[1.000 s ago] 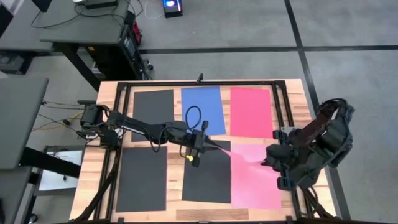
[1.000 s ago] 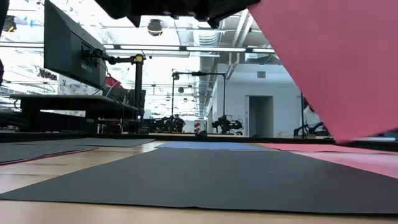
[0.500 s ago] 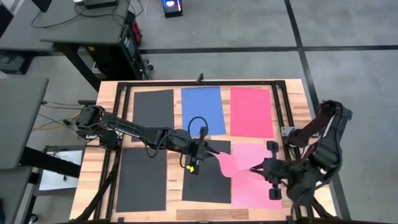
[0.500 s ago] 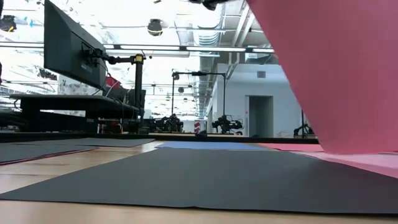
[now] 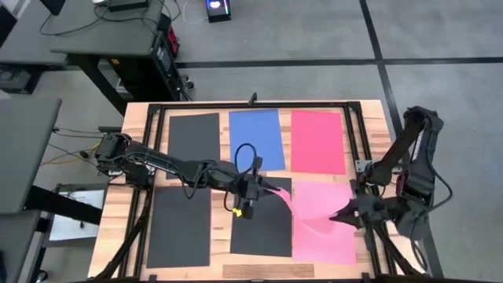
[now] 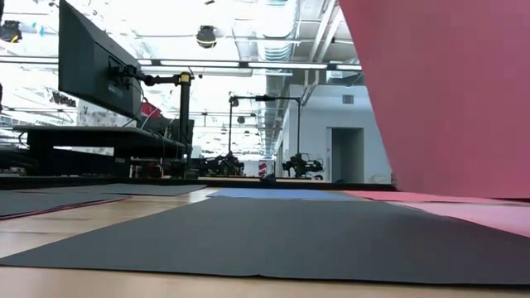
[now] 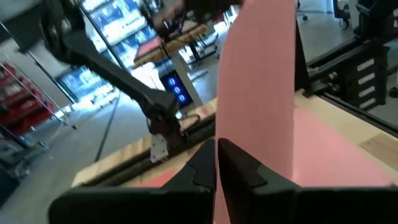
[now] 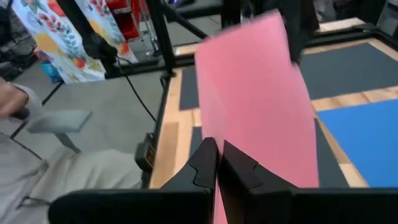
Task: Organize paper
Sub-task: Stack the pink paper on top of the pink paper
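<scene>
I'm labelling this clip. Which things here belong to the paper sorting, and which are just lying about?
Job:
- lifted thin pink paper sheet, pinched by left end effector and right end effector
- flat pink sheet
- red sheet
- blue sheet
- three black sheets

Lying about:
- dark monitor

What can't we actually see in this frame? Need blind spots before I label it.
- Low view: lifted pink sheet hides both grippers and the table's right side.
- High view: whether a second pink sheet lies under it; too small.
- Left wrist view: left gripper fingertip contact blurred.
- Right wrist view: right gripper, same; sheet edge smeared.
</scene>
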`<action>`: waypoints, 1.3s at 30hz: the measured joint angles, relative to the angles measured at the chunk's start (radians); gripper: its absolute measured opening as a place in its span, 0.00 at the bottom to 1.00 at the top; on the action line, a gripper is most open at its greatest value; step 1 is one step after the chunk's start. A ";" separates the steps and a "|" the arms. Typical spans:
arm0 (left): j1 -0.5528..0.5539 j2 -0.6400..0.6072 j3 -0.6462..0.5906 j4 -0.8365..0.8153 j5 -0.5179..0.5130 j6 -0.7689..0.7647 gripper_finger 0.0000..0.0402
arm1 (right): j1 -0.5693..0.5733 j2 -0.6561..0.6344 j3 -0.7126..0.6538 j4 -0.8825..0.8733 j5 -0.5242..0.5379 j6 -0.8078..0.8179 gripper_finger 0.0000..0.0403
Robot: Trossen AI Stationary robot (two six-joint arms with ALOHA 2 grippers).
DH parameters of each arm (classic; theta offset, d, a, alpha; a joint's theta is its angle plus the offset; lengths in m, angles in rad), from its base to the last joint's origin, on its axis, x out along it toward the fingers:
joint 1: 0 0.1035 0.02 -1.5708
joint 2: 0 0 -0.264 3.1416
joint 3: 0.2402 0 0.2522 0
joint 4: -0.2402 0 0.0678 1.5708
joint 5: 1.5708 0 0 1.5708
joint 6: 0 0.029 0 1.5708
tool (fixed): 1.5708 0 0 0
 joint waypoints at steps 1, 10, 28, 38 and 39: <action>0.001 0.000 0.000 0.011 -0.001 0.012 0.00 | 0.004 -0.029 -0.014 -0.027 0.000 0.016 0.00; 0.021 0.005 0.040 0.025 -0.002 0.082 0.00 | -0.052 -0.224 0.015 -0.315 -0.015 0.084 0.00; 0.047 0.009 0.062 0.015 0.051 0.218 0.00 | -0.359 -0.067 0.253 -0.772 -0.176 0.057 0.00; 0.032 0.180 0.092 0.032 0.090 0.185 0.00 | -0.377 0.184 0.412 -0.983 -0.384 0.139 0.00; 0.028 0.203 0.106 0.046 0.092 0.189 0.00 | -0.377 0.200 0.413 -0.974 -0.415 0.138 0.00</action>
